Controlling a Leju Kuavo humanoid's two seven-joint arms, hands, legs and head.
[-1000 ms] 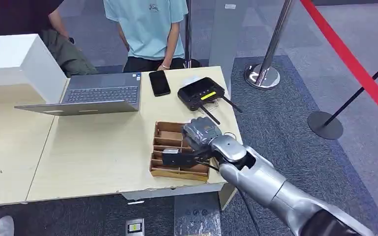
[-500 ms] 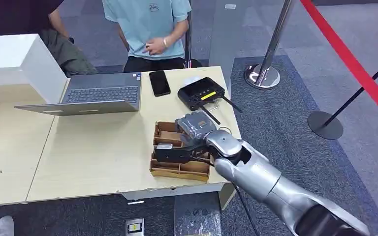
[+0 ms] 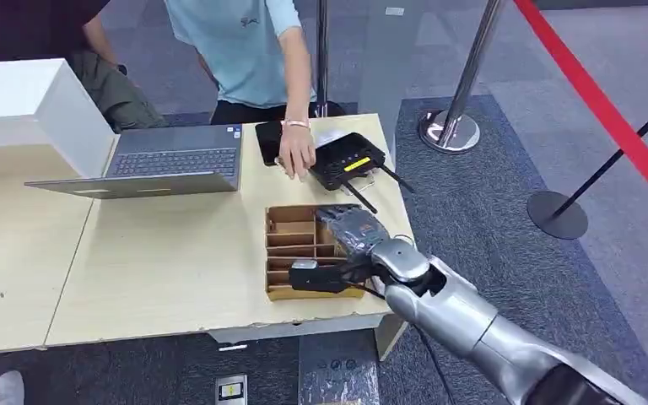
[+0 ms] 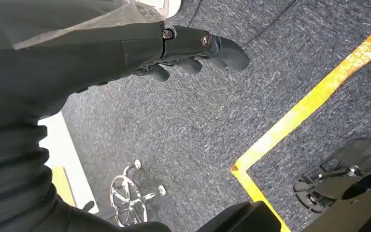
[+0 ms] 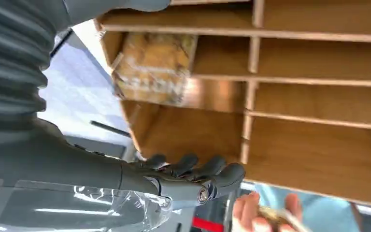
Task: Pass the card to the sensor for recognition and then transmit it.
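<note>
The right hand is held over a wooden tray; its grip cannot be told. The left hand is hung above the floor, fingers loosely apart, nothing held.

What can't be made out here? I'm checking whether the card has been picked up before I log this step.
- Right hand, head view: whether it holds a card; too small and dark.
- Wooden tray, right wrist view: cut off by the edges.
- Person's hand, head view: covers part of the phone.

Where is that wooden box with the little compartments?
In the head view, the wooden box sits near the table's front right corner, under the right hand.
</note>
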